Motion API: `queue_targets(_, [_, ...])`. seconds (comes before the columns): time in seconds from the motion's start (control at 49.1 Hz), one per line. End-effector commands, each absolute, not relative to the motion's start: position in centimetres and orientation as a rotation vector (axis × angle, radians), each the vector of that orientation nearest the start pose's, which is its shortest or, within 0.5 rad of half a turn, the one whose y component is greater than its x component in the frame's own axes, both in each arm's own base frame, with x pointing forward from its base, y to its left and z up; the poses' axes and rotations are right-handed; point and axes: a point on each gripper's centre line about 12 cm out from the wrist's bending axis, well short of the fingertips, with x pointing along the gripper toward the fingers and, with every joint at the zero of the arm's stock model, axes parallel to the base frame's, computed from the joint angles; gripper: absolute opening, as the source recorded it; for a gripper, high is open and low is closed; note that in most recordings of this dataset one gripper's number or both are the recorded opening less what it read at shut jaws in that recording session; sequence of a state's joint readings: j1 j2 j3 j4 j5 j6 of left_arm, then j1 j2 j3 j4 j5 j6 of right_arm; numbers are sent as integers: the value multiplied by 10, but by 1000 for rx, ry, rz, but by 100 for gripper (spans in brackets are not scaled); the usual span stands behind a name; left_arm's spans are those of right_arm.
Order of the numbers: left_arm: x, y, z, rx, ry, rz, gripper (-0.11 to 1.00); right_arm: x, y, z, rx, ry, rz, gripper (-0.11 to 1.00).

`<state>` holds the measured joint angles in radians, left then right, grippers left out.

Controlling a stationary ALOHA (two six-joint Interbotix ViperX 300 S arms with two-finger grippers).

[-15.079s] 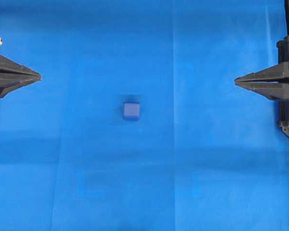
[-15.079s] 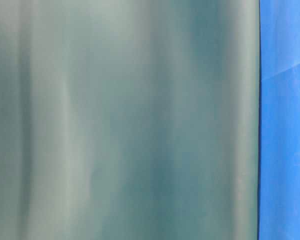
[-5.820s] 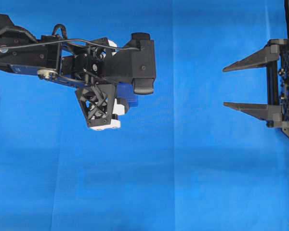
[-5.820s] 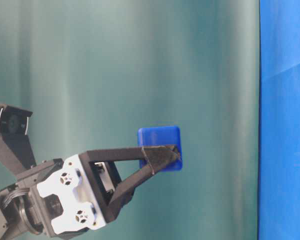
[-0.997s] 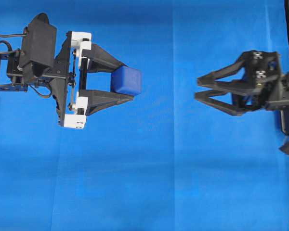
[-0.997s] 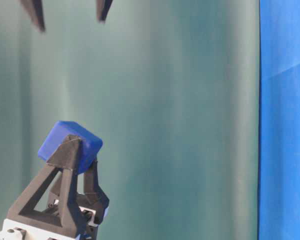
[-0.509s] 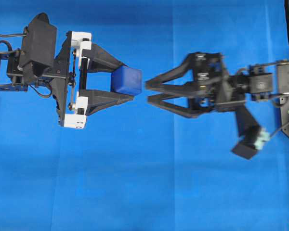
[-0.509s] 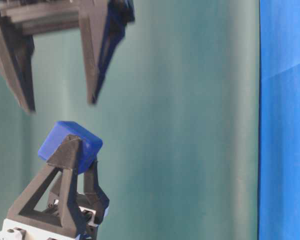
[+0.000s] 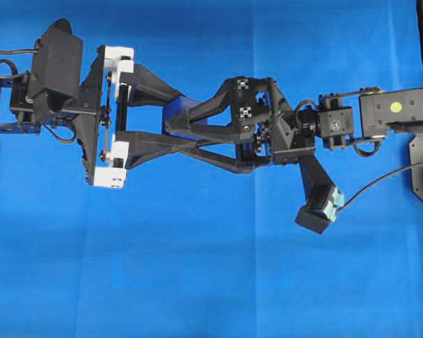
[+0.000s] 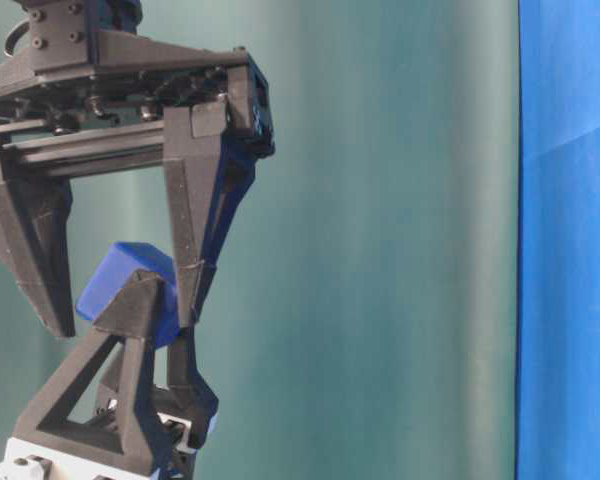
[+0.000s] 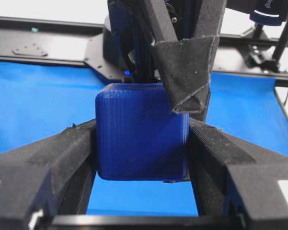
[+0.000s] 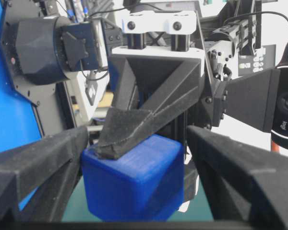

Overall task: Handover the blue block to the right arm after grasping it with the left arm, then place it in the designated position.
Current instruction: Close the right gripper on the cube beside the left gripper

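The left gripper [image 9: 176, 121] pinches the blue block [image 11: 141, 134] in mid-air above the cloth [image 9: 197, 267]. The right gripper [image 9: 170, 135] is spread wide, its fingers [image 12: 43, 158] straddling the block without clamping it.

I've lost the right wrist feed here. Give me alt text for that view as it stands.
A small dark-blue cube sits centre frame between the right gripper's two open black fingers, with a gap visible at the right finger. The left gripper, black with white brackets, reaches in from opposite, a padded fingertip pressed on the cube's top. Bright blue cloth shows at left.
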<state>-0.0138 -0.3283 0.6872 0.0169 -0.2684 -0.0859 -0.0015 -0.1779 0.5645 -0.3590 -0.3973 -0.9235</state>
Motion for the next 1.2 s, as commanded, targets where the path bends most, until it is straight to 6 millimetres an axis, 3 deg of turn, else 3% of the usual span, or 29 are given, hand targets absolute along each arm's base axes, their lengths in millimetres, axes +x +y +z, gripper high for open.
queue_targets(0.0, [355, -7, 326, -72, 55, -21, 49, 401, 16, 332, -1254, -108, 102, 96])
queue_targets(0.407, [355, -8, 326, -72, 56, -24, 49, 402, 14, 334, -1250, -94, 98, 93])
queue_targets(0.468, [355, -8, 326, -72, 55, -24, 49, 402, 12, 334, -1249, -64, 103, 84])
queue_targets(0.611, [355, -9, 326, -74, 53, -27, 49, 405, 6, 335, -1239, 6, 104, 47])
queue_targets(1.18, [355, -10, 326, -74, 50, -30, 49, 405, 5, 337, -1212, 26, 103, 47])
